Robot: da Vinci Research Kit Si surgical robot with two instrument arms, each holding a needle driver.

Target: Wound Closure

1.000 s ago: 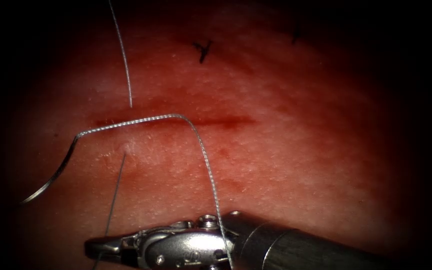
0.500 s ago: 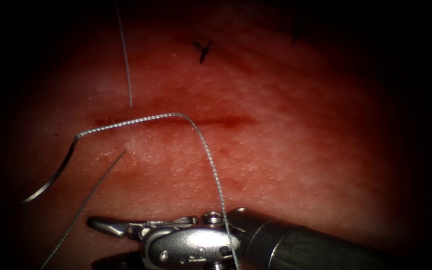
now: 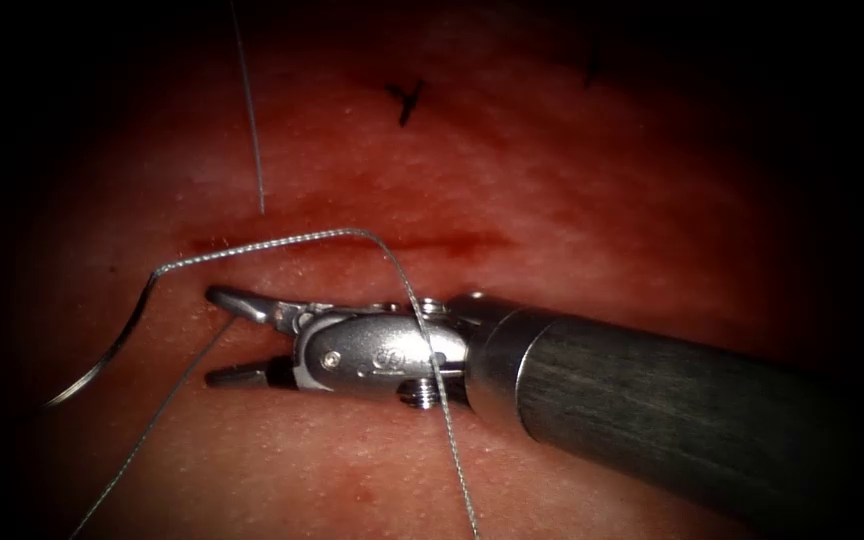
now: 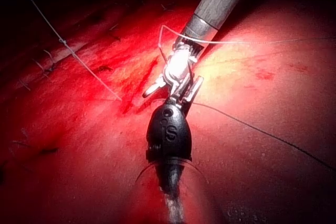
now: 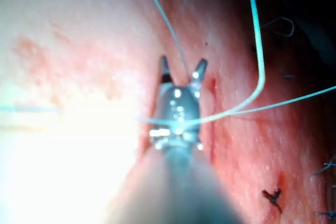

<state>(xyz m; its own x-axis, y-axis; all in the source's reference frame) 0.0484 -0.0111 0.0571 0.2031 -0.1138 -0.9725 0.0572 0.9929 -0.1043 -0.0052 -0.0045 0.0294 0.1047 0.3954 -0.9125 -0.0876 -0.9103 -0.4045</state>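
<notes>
My right tool (image 3: 214,337) comes in from the right and lies just below the cut (image 3: 422,241) in the tissue (image 3: 602,230). Its jaws stand open and hold nothing. A thin strand of thread (image 3: 167,400) leaves the tissue and runs between them. The same open jaws (image 5: 182,66) straddle the thread (image 5: 176,40) in the right wrist view. The curved needle (image 3: 112,350) is above the tissue near the cut's left end, held by my left tool. Its thread (image 3: 292,238) arcs over the cut and drapes across the right tool. My left tool is out of sight in the endoscope view.
Another strand (image 3: 250,120) drops from above into the tissue just over the cut. Two dark cut stitch ends (image 3: 407,100) (image 3: 592,70) sit farther back. Red fluid stains the cut line.
The right tool's jaws opened and let go of the thin strand, which went slack. The tool then moved up from the lower edge toward the cut. The needle has not moved.
</notes>
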